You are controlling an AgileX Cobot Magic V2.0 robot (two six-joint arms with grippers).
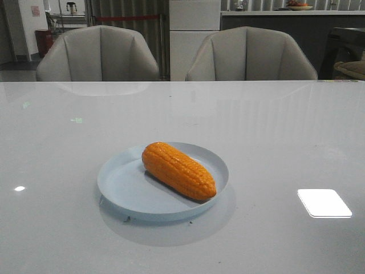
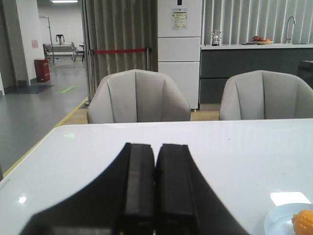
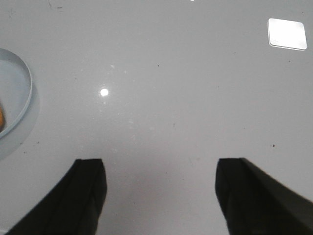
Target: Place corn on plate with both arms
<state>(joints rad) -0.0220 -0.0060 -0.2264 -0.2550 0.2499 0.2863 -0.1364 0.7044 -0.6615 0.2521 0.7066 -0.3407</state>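
Observation:
The orange corn lies on the pale blue plate near the middle of the white table, its tapered end pointing to the front right. No arm shows in the front view. My left gripper is shut and empty, held over the table; the plate's edge and a bit of corn show to one side. My right gripper is open and empty above bare table, with the plate's rim at the frame's edge.
Two beige chairs stand behind the table's far edge. A bright light reflection lies on the table to the right of the plate.

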